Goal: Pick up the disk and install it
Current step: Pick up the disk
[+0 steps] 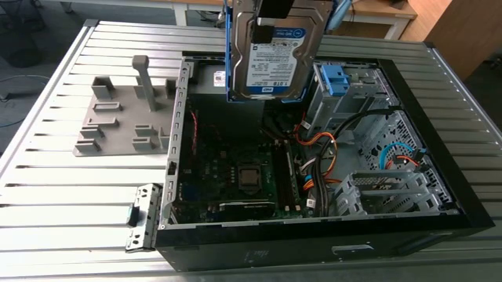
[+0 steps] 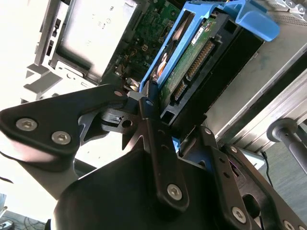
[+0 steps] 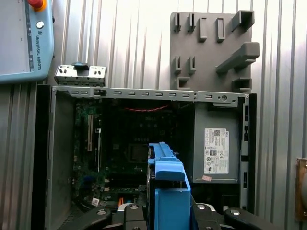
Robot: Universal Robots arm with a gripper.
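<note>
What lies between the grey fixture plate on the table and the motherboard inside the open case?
The case's metal side wall stands between the grey fixture plate and the motherboard, as the exterior view shows.

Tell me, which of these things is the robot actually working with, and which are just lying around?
Part of the job:
the disk, held over the open computer case by the gripper.

Lying about:
the grey slotted stand; the small metal bracket; the control pendant.

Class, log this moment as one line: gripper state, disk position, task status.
gripper: shut on disk | disk: held on edge above open computer case | install: not yet seated
</note>
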